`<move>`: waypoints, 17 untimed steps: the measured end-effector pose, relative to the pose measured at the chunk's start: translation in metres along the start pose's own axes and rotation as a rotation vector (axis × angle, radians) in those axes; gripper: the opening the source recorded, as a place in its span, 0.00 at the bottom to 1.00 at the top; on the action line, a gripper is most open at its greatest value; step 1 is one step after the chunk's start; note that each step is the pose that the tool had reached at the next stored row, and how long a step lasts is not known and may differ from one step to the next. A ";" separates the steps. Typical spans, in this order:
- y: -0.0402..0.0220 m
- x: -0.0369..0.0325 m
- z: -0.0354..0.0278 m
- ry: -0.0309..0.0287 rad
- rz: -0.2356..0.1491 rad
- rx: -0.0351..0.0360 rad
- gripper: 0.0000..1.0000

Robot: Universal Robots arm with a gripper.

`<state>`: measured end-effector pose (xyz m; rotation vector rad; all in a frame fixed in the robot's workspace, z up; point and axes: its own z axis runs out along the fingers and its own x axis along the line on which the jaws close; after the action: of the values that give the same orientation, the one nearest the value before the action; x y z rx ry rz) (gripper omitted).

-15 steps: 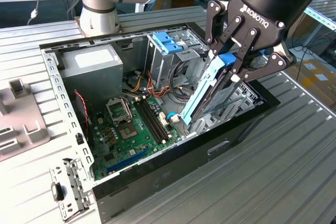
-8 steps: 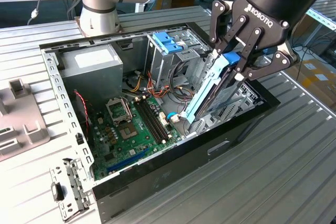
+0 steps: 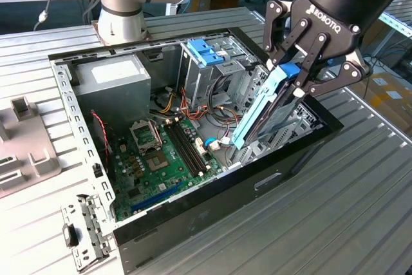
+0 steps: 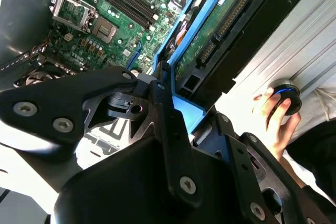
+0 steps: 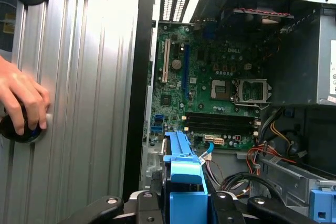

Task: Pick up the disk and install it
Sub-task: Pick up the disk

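Note:
The disk (image 3: 262, 109) is a dark slab with blue trim, seen edge-on and tilted steeply over the open computer case (image 3: 212, 192). Its lower end reaches down among the metal bay parts by the case's wall on the exterior view's right. My gripper (image 3: 293, 79) is shut on the disk's upper end, a black finger (image 3: 317, 56) on each side. In the second wrist view the disk (image 4: 220, 24) shows its green circuit side inside the blue frame. In the first wrist view the disk (image 5: 181, 167) points down into the case between my fingers.
Inside the case lie a green motherboard (image 3: 161, 152), a grey power-supply box (image 3: 112, 80), a light-blue latch piece (image 3: 206, 53) and loose cables. A person's hand (image 5: 21, 98) rests on a black knob on the table. A grey plastic piece (image 3: 19, 152) and a metal bracket (image 3: 84, 230) lie outside.

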<state>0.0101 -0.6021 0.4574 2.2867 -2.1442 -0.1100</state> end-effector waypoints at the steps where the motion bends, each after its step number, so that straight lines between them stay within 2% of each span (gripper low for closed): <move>1: -0.0014 0.0001 0.0000 0.0000 0.000 -0.0001 0.37; 8: -0.0140 0.0008 0.0003 0.0000 0.000 -0.0013 0.37; 11: -0.0235 0.0000 -0.0001 -0.0001 0.000 -0.0016 0.37; 12: -0.0285 -0.0003 -0.0004 -0.0002 0.000 -0.0017 0.37; 17: -0.0383 -0.0004 -0.0069 -0.0001 0.000 -0.0026 0.37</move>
<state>0.0486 -0.5995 0.4623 2.2852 -2.1429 -0.1128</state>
